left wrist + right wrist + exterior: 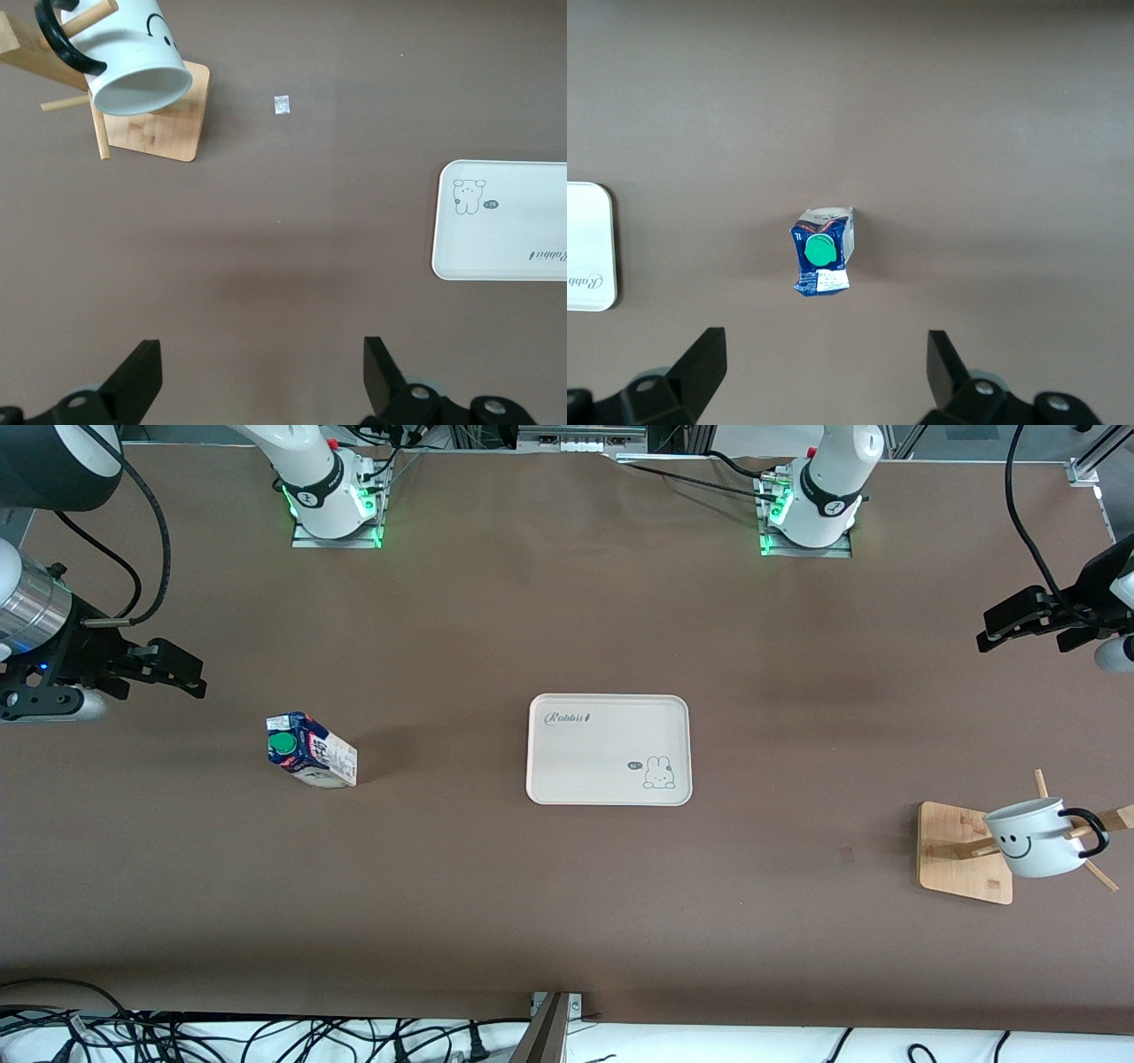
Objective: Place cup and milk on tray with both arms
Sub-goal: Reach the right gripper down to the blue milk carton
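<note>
From where I sit nothing of the job is done yet: the tray (609, 749) lies bare in the middle of the bench, with neither item on it. The milk (311, 749) stands on the bench toward the right arm's end, well apart from the tray; from the front it looks tilted, though in the right wrist view it reads as upright with its green cap on top, so I take the lean to be the camera's angle. The cup (1036, 838) hangs by its handle on a peg of the wooden rack (961, 852) near the bench edge at the left arm's end, mouth tipped sideways. My right gripper (819, 372) hovers over bare bench near the milk, jaws wide and holding nothing. My left gripper (261, 381) hovers over bare bench near the rack, jaws likewise wide and empty. Both pick-ups and both placements are left to do.
</note>
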Controlling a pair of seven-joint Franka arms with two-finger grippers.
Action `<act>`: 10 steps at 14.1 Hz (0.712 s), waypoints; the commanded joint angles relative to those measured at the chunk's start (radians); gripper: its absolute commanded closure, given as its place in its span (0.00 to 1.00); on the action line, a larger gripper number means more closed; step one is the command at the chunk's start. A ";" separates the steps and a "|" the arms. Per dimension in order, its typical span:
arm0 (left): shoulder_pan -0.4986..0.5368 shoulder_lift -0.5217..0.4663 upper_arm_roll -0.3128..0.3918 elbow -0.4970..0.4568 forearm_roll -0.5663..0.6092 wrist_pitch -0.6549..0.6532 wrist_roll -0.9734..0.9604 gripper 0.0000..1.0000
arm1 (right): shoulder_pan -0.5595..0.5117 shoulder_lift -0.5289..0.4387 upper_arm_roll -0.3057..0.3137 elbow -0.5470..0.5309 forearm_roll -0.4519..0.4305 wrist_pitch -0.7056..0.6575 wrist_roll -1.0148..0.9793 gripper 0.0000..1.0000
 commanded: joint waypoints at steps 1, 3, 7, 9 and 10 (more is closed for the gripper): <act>0.005 -0.008 -0.007 0.003 0.024 -0.016 -0.013 0.00 | -0.005 0.007 -0.002 0.018 -0.002 -0.008 0.007 0.00; 0.002 -0.003 -0.008 0.003 0.029 -0.017 -0.013 0.00 | -0.008 0.007 -0.002 0.021 -0.002 -0.007 -0.012 0.00; -0.001 -0.002 -0.010 0.003 0.035 -0.022 -0.011 0.00 | -0.013 0.013 -0.002 0.020 0.003 0.010 -0.007 0.00; -0.001 -0.002 -0.010 0.001 0.034 -0.024 -0.013 0.00 | 0.002 0.037 0.003 0.021 -0.005 0.019 -0.007 0.00; -0.001 -0.002 -0.008 0.001 0.034 -0.025 -0.014 0.00 | 0.018 0.080 0.003 0.020 -0.011 0.027 -0.006 0.00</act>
